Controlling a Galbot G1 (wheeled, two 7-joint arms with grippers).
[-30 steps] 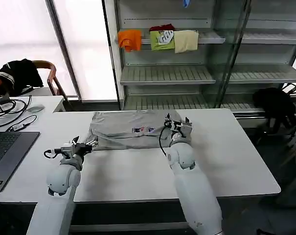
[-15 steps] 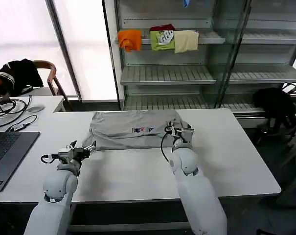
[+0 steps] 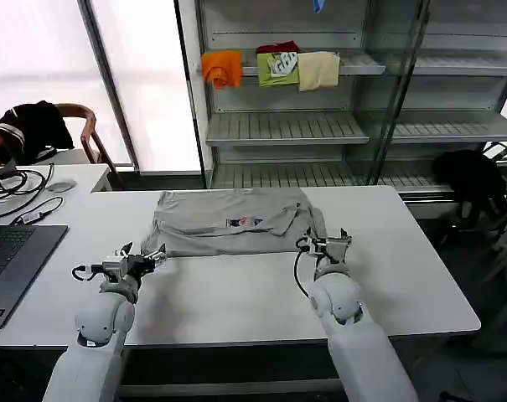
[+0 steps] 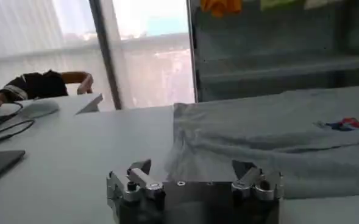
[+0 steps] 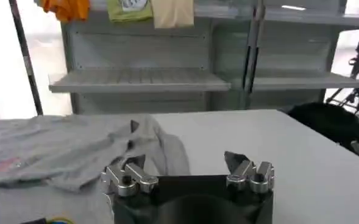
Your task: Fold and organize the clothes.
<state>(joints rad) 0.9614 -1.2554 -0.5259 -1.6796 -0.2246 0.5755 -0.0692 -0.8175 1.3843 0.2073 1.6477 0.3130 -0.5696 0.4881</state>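
Watching: both arms low over the white table (image 3: 236, 293), jaws spread and empty, nothing gripped by either.
Shirt: the grey T-shirt (image 3: 228, 219) lies part-folded toward the far edge of the table, middle of it, small coloured chest print (image 3: 245, 222) facing up.
Shirt's right end: rumpled, a flap bunched up at the corner nearest the right arm; the wrist view shows that fold standing proud of the cloth.
Left gripper (image 3: 144, 258): just off the shirt's near left corner, jaws wide, pointing along the hem, apart from the fabric as far as I can tell.
Right gripper (image 3: 330, 243): beside the shirt's right end, close to the loose flap, jaws wide, holding nothing.
Stage, my read: between grasps, one fold in, more to come.
Risk one: a pinch on the bunched right flap takes one layer alone, and the fold drags open.
Risk two: the left jaws come in too high over the hem, close on air or just skim the cloth, and the corner slides along the smooth table.
Risk three: uneven pulls from the two sides skew the bundle.
Background: orange, green and cream cloths (image 3: 270, 69) folded on the shelf behind, laptop (image 3: 6, 260) at the table's left edge, none involved.
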